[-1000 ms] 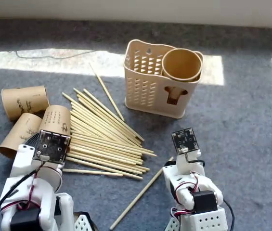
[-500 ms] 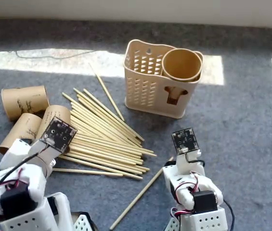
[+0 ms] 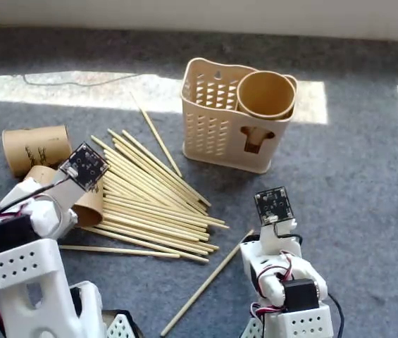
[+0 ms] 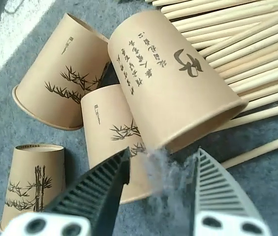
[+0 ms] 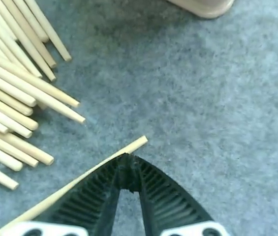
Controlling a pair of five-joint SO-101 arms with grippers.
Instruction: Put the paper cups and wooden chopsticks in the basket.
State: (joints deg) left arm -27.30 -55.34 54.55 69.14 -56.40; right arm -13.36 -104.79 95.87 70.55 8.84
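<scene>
Loose paper cups (image 4: 178, 83) lie on their sides, the nearest touching the chopsticks (image 3: 156, 197) pile; a further cup (image 3: 265, 94) stands in the basket (image 3: 216, 120). Assessment: cups light, thin-walled, easily crushed and prone to roll; best taken across the open rim, one finger inside. Chopsticks stiff, light and smooth, likely to pivot unless gripped near mid-length. Left gripper (image 4: 163, 153): jaws apart, close to the nearest cup's rim. Right gripper (image 5: 129, 158): jaws together on nothing, a stray chopstick (image 5: 134, 146) alongside. Worktop covered in grey short-pile carpet (image 3: 353, 183), offering friction; sunlit bands lie behind the basket
</scene>
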